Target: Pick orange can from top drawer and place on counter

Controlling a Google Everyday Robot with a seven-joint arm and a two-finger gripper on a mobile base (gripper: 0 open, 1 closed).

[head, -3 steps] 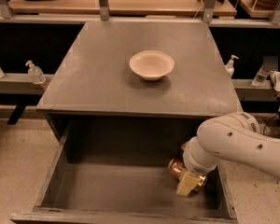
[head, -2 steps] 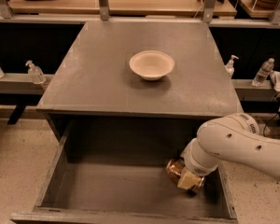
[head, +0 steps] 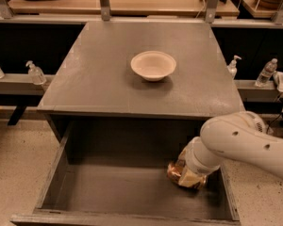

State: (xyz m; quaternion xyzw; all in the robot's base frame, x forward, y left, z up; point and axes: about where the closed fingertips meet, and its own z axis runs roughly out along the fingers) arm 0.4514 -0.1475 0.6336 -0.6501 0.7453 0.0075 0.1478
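One small change is noted against a second ago: the gripper [head: 188, 177] has been shifted only slightly inside the top drawer [head: 54, 175], and a little more of the orange can [head: 174, 172] is now exposed at its left side; the can itself has not been lifted; it is judged that the grasp is being settled rather than the lift begun, so the task is taken to be early, with pick-up and placing both left to do.

The gripper is held low in the right front part of the drawer, reached in from the right by the white arm [head: 245, 142]; it is wrapped round the can; whether it is clenched or released cannot be told, since its tip is largely hidden by the wrist.

The can is seen on the drawer floor, near the right wall and toward the front, apparently tilted or on its side; the counter [head: 99, 84] above carries only a cream bowl [head: 153, 66], set near its middle, with bare surface left all round it for the can.
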